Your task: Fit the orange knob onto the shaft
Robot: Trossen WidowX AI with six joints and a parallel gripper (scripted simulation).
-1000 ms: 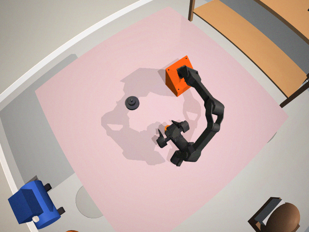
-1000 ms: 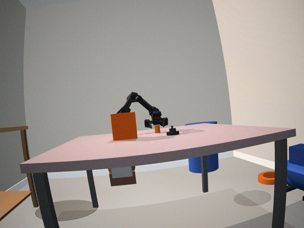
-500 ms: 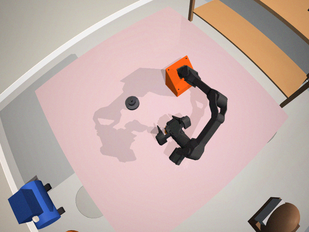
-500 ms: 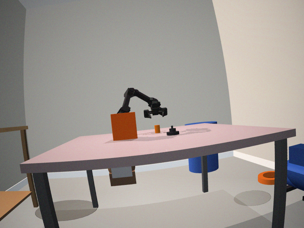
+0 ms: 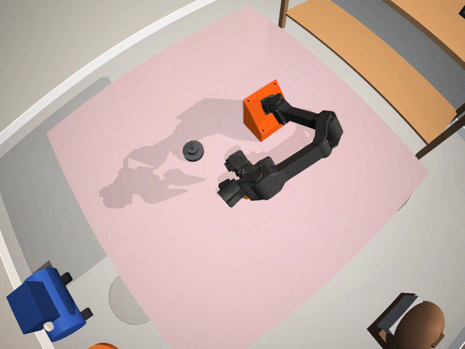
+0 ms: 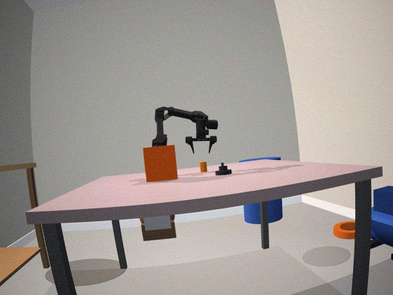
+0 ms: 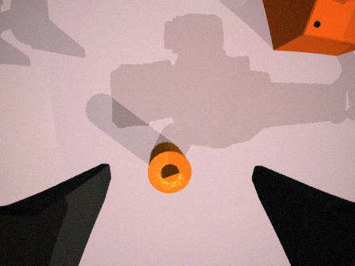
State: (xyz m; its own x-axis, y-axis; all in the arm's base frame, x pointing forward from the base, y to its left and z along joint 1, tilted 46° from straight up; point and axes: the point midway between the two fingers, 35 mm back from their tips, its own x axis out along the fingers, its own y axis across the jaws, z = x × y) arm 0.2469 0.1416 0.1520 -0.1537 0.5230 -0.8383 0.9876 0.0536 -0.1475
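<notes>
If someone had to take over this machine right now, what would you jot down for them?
Gripper: open, empty, high above the table, pointing down.
Knob: upright on the table beneath the fingers, touching neither; its hole's flat side shows in the wrist view.
Pedestal with shaft: apart from the knob, bare.
Done: nothing fitted.
Left: grasp the knob, carry it over, match the flats, push down, release.
</notes>
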